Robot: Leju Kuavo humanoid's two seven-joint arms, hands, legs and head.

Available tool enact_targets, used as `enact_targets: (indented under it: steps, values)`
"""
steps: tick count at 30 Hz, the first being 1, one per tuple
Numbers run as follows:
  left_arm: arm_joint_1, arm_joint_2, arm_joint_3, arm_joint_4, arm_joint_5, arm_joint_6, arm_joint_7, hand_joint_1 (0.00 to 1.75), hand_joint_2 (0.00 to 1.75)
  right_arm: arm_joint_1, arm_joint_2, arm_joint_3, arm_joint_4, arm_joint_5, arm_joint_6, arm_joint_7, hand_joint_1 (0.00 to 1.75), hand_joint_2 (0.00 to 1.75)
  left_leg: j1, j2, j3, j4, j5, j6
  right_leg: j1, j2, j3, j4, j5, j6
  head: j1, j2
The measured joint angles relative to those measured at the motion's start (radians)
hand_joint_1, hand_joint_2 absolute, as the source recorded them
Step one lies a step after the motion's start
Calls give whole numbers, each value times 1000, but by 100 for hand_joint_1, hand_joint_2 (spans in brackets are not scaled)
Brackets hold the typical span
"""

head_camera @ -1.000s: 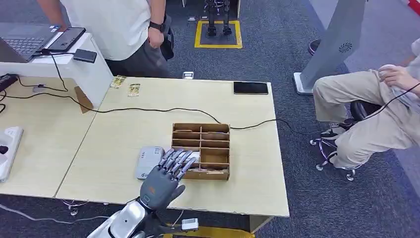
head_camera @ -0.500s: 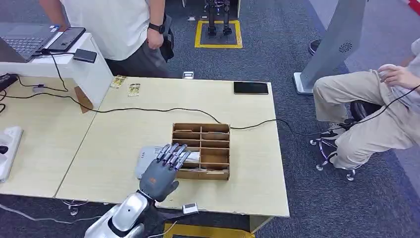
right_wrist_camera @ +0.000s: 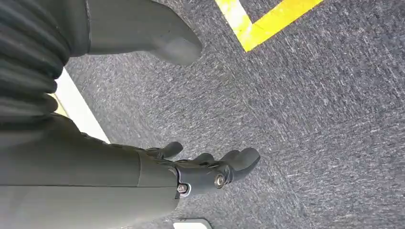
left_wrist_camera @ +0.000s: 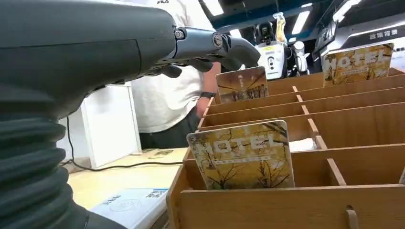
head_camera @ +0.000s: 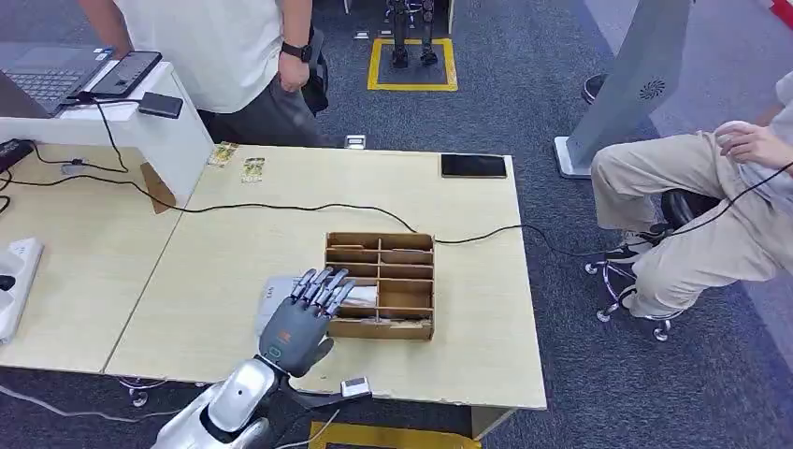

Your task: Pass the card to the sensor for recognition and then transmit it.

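- A pale wooden table (head_camera: 224,271) stands on grey carpet, with a person (head_camera: 224,47) behind it.
- On it sits a wooden rack (head_camera: 393,281) holding hotel cards; the nearest card (left_wrist_camera: 242,155) stands upright in the front slot.
- The left hand (head_camera: 304,318) hovers over the rack's near corner, fingers apart, holding nothing.
- The sensor (head_camera: 271,304) lies just beside the rack.
- The right hand (right_wrist_camera: 200,171) hangs over the floor, fingers loosely curled, empty.
- Nothing picked yet; grasping, scanning and handing over all remain, I'd judge.
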Motion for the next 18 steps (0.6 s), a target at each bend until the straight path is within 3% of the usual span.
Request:
enact_targets:
  steps: [18]
  values:
    - [1, 24, 0, -24, 44, -42, -50, 0, 175, 0, 0, 0, 0, 13, -3, 1, 0, 175, 0, 0, 0, 0, 0, 0, 0, 0, 0, 0, 0, 0, 0, 0]
